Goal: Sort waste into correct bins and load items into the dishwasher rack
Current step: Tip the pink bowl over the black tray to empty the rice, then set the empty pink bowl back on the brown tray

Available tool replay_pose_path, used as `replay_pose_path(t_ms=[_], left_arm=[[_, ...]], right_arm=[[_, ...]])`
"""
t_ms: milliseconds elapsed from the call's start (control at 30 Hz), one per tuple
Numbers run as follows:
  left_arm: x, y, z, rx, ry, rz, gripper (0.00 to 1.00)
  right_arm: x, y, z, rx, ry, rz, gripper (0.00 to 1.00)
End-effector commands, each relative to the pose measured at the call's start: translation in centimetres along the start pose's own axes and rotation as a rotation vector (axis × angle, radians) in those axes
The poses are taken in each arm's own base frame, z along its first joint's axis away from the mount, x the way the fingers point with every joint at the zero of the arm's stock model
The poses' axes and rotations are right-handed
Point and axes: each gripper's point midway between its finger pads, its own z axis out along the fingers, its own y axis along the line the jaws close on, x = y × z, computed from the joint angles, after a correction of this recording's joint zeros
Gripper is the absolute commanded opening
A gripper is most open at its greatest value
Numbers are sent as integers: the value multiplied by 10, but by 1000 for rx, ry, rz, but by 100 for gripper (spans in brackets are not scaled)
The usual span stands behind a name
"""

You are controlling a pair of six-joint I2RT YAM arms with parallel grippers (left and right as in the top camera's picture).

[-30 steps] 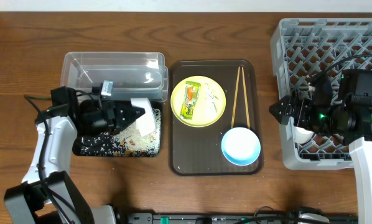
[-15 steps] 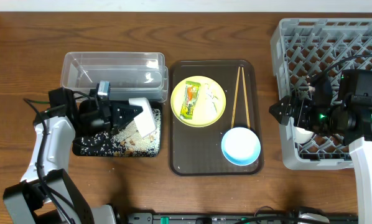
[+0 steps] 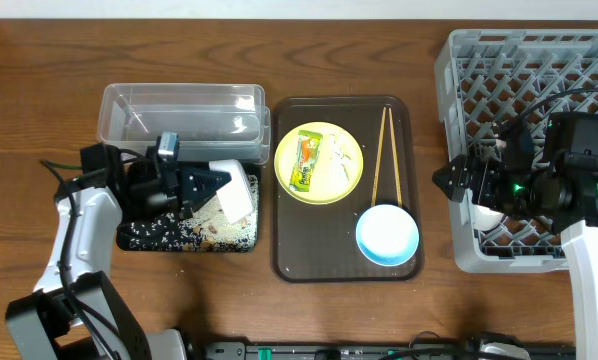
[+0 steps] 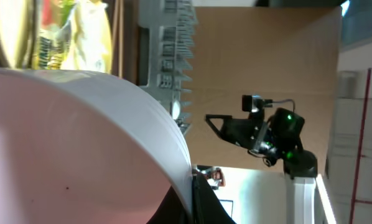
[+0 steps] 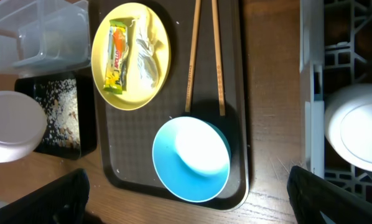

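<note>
White arm links, black joints, black left tool, looped cables, green lights.

Serving tray: front-left corner bare; plate, chopsticks and blue bowl occupy the rest. Left of it, tub and black tray stand close, narrow gap only. Right of it, table strip before rack, right gripper overhanging.
</note>
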Motion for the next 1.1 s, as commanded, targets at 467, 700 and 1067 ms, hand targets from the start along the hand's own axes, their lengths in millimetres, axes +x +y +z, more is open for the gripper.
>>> replay_pose_path(t_ms=[467, 700, 1067], left_arm=[[-1, -4, 4, 18, 11, 1, 6], [27, 2, 30, -142, 116, 101, 6], [103, 64, 121, -728, 351, 437, 6]], right_arm=[[-3, 4, -3, -3, -11, -26, 99], [-8, 4, -3, -3, -30, -36, 99], [-13, 5, -4, -5, -50, -47, 99]])
